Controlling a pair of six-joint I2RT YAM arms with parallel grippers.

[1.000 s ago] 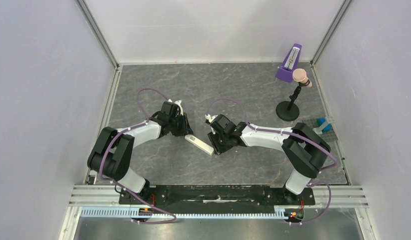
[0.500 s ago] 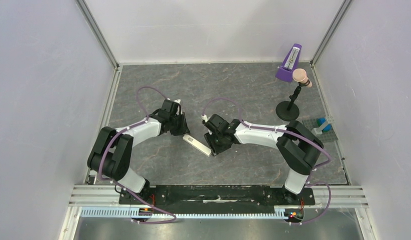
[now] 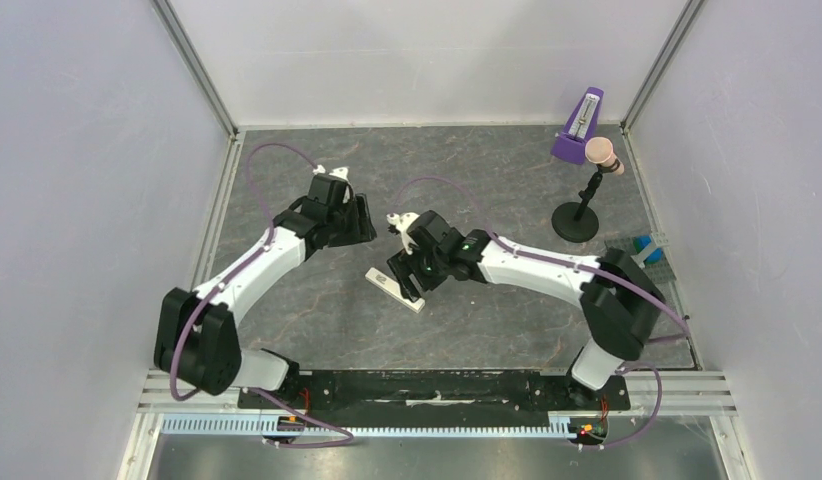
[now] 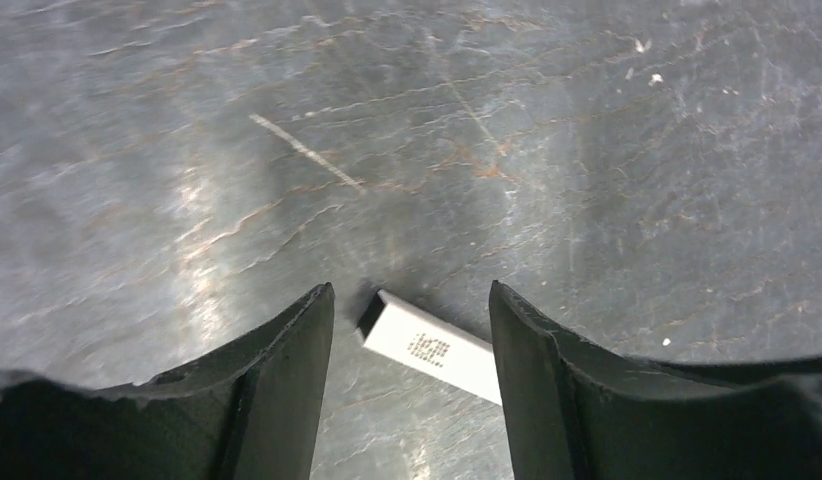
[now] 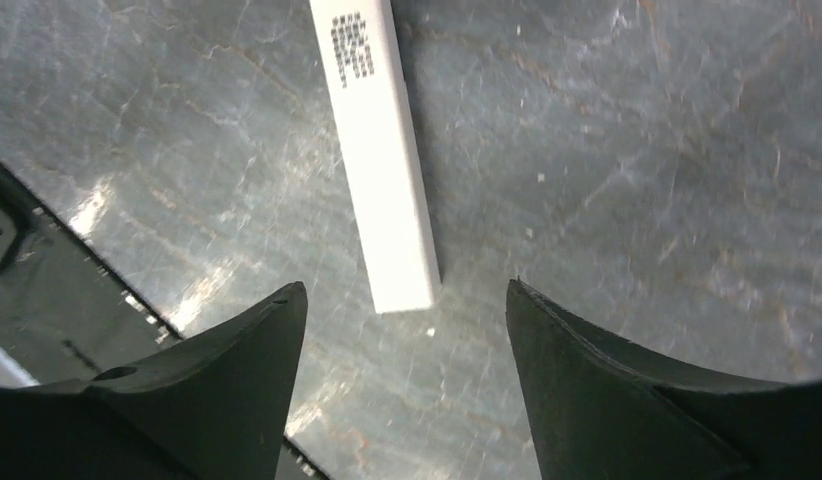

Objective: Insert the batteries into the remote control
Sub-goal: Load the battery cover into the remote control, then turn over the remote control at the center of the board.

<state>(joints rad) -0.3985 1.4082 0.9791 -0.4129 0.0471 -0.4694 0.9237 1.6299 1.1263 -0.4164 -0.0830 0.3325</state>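
No word or number can be read here. The remote control (image 5: 384, 180) on the table carries one small block of dark print (image 5: 352, 45) near its end, rows of tiny marks too fine to make out. The left wrist view shows the same patch, perhaps dotted lettering, equally unreadable.

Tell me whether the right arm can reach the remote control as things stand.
Probably yes. The right arm holds its jaws open above the remote control, which lies free on the table; nothing stands between them.
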